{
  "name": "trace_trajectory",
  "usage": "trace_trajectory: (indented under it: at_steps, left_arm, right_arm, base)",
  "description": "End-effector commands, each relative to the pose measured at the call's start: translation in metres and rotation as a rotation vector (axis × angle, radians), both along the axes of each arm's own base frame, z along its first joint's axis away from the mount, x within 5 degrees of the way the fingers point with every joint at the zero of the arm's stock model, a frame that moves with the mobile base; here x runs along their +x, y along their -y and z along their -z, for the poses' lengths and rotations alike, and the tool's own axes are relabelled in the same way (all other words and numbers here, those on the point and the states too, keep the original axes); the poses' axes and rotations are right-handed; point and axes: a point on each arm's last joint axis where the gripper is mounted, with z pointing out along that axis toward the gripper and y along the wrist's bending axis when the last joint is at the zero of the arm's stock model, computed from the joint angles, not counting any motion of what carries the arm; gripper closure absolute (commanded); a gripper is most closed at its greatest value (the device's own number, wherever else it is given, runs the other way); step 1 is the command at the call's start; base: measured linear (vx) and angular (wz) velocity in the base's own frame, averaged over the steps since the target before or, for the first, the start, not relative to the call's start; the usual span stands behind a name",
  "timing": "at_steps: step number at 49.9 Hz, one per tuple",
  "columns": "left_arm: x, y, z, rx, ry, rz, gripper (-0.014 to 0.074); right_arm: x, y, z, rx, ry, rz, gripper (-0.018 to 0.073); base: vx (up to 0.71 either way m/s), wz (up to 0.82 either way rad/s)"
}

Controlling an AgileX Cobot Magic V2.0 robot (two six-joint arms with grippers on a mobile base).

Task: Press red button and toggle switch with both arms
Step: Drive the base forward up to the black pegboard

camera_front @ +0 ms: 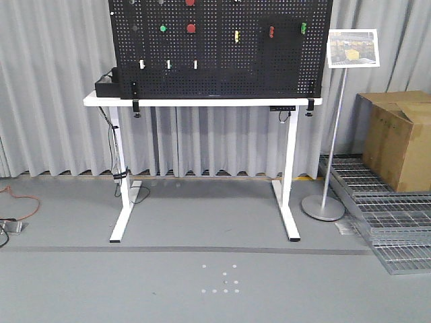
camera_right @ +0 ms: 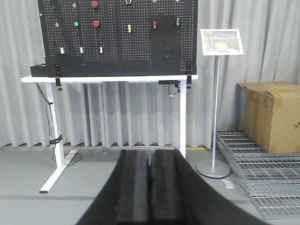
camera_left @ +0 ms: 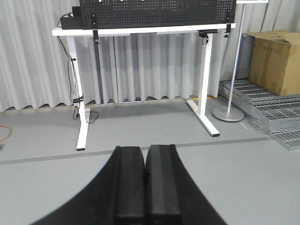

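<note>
A black pegboard (camera_front: 222,74) stands on a white table (camera_front: 202,101) far ahead. It carries a red button (camera_front: 190,28) with a second red one above it at the top edge, a green button (camera_front: 163,28), and yellow (camera_front: 236,36), red (camera_front: 271,31) and green (camera_front: 303,27) toggle switches. The right wrist view also shows the red button (camera_right: 96,23) and the red toggle (camera_right: 154,24). My left gripper (camera_left: 145,150) is shut and empty, well above the floor. My right gripper (camera_right: 149,153) is shut and empty. Both are far from the board. Neither arm shows in the front view.
Three small white switches (camera_front: 168,64) sit low on the board. A black box (camera_front: 106,84) is on the table's left end. A sign stand (camera_front: 333,134), a cardboard box (camera_front: 397,138) and metal grates (camera_front: 384,208) are at the right. Cables (camera_front: 121,176) hang by the left table leg.
</note>
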Motion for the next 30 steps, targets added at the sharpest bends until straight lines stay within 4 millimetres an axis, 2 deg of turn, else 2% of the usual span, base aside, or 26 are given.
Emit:
trace_trajectory:
  at_steps: [1, 30]
  left_arm:
    - [0.0004, -0.0003, 0.0034, -0.016, 0.061, -0.003, 0.0595]
    - [0.0004, -0.0003, 0.0034, -0.016, 0.061, -0.003, 0.0595]
  right_arm:
    - [-0.0018, -0.0003, -0.0041, -0.009, 0.085, -0.001, 0.0562]
    - [-0.0018, -0.0003, -0.0041, -0.009, 0.085, -0.001, 0.0562]
  base:
    - [0.00, 0.00]
    - [0.00, 0.00]
